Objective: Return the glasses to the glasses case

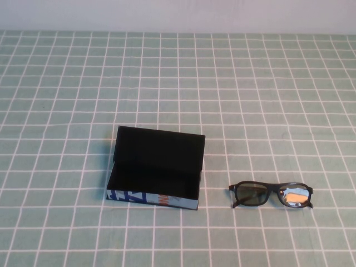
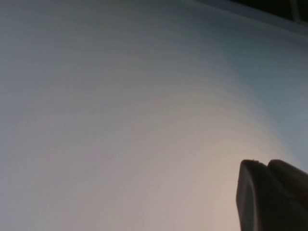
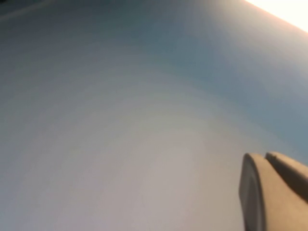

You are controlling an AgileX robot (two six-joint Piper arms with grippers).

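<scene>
The glasses case (image 1: 155, 167) lies left of the table's middle in the high view. It is black on top, with a light-blue front side (image 1: 167, 201) bearing dark-blue and orange markings. The glasses (image 1: 271, 194) lie on the cloth to the right of the case, apart from it, black frame with reflective lenses. Neither arm shows in the high view. My left gripper (image 2: 263, 165) shows in the left wrist view with its fingers together, empty, facing a blank pale surface. My right gripper (image 3: 264, 156) shows in the right wrist view, fingers together, empty, also facing a blank surface.
A green cloth with a white grid (image 1: 178, 89) covers the table. A pale wall (image 1: 178, 14) runs along the far edge.
</scene>
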